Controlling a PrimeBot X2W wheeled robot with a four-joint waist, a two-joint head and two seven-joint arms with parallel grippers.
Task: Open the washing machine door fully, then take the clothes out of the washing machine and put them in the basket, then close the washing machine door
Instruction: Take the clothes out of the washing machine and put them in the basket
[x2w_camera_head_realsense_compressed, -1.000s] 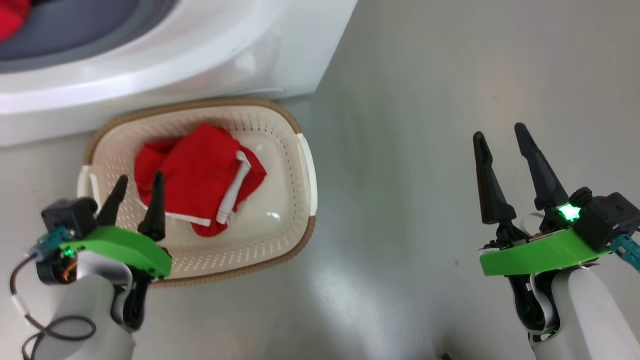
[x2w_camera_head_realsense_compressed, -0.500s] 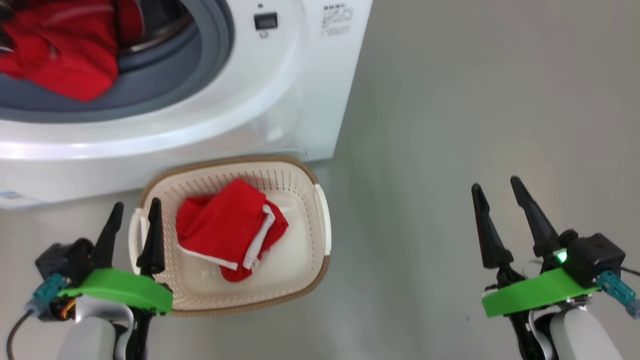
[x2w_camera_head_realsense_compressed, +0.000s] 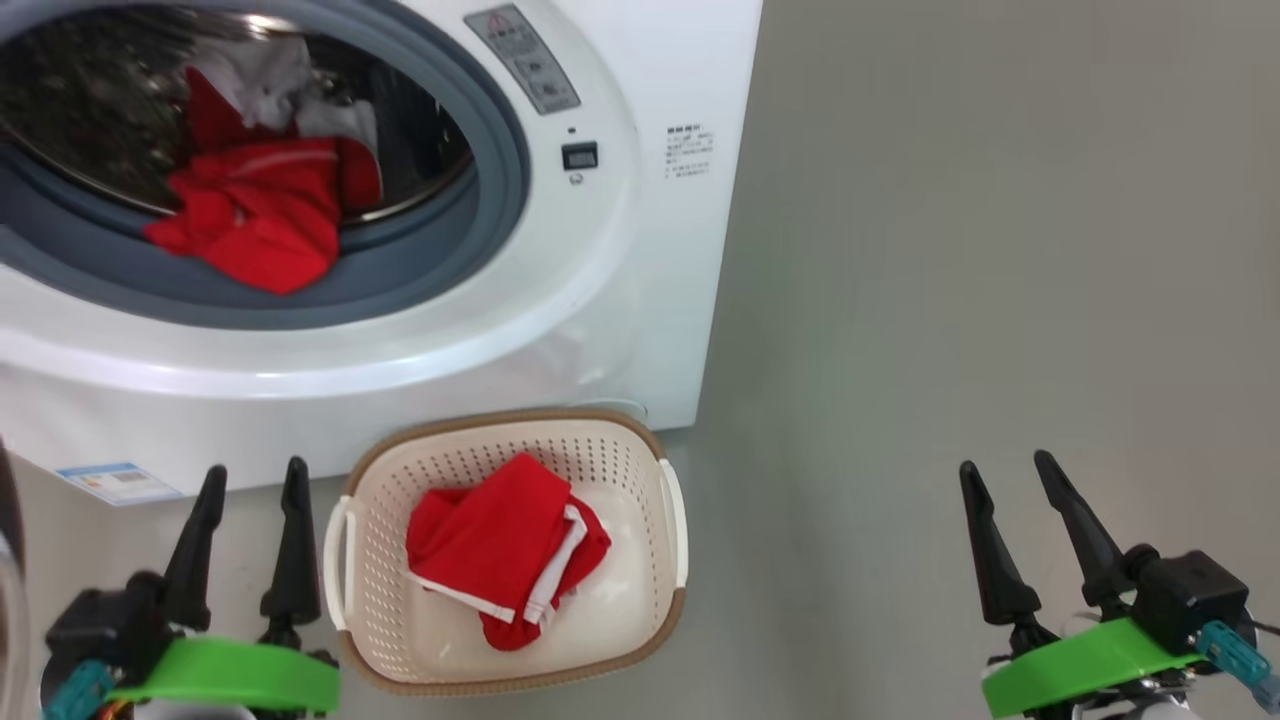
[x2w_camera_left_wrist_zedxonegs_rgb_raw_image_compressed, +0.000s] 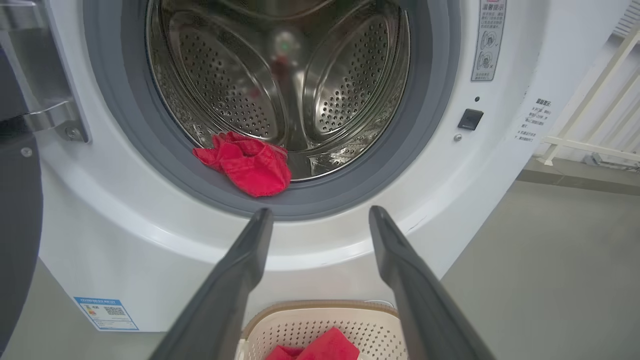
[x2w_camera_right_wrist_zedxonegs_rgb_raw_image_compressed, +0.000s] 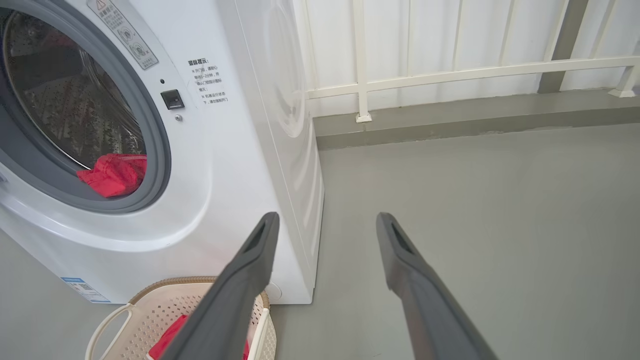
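The head camera has tilted up over the last second, so the drum (x2w_camera_head_realsense_compressed: 90, 110) of the washing machine (x2w_camera_head_realsense_compressed: 620, 300) now shows. The left gripper (x2w_camera_head_realsense_compressed: 255, 468), which overlapped the basket (x2w_camera_head_realsense_compressed: 505, 420) then, now sits just left of it.

Head view: red clothes (x2w_camera_head_realsense_compressed: 255, 225) lie heaped at the drum's front, spilling onto the grey ring (x2w_camera_head_realsense_compressed: 420, 270), with a white cloth (x2w_camera_head_realsense_compressed: 265, 75) behind them. The basket stands on the floor (x2w_camera_head_realsense_compressed: 950, 300) against the machine's front, holding one red garment (x2w_camera_head_realsense_compressed: 495, 545) with white trim. The left gripper and the right gripper (x2w_camera_head_realsense_compressed: 1005, 462) both have fingers spread wide, gripping nothing; the right one is well apart from the basket, over bare floor.

Left wrist view: the parted fingers frame the drum mouth, where red clothes drape over the ring's lower lip. The washing machine door (x2w_camera_left_wrist_zedxonegs_rgb_raw_image_compressed: 17, 225) stands swung open at the left edge.

Right wrist view: the parted fingers point past the machine's right front corner, with the basket at lower left, red inside.
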